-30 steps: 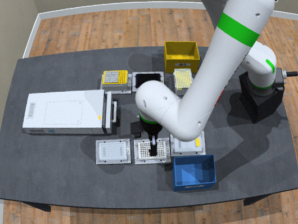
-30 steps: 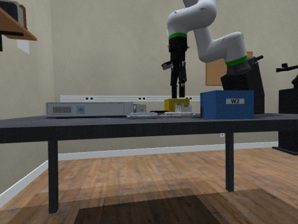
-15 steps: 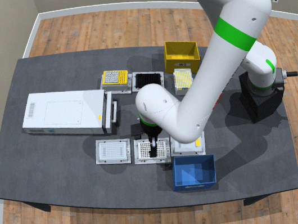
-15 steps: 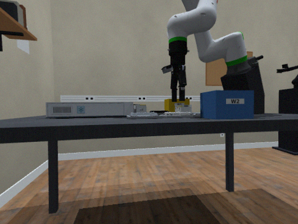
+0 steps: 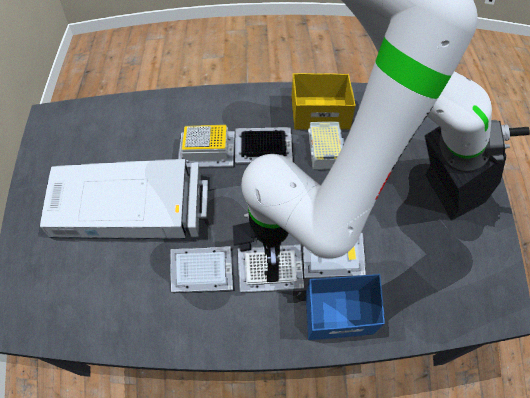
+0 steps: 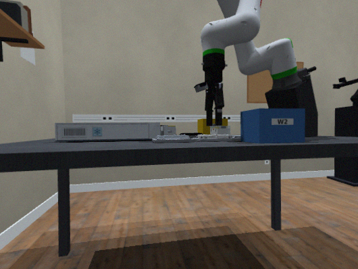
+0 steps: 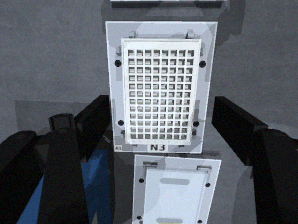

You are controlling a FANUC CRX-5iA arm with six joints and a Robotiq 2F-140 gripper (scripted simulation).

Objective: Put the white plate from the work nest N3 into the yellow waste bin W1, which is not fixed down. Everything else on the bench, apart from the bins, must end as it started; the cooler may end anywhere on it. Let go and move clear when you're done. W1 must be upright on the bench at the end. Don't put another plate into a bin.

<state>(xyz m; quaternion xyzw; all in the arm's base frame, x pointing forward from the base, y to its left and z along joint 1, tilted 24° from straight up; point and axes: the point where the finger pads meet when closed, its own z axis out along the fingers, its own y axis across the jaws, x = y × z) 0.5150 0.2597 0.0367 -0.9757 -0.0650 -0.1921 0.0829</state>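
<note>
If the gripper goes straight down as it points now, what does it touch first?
Most likely the white plate seated in nest N3. The open gripper points straight down over it, fingers on either side. They may pass beside the plate's edges and reach the nest; depth is unclear.

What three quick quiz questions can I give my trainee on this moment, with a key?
1. True or false: the gripper is already shut on the white plate.
2. Which label is printed on the nest under that plate: A) N1, B) N3, C) W2?
3. Fill in: the blue bin reads ____.

Key
1. False: the fingers stand open, either side of the plate, which lies in its nest.
2. B
3. W2
</note>
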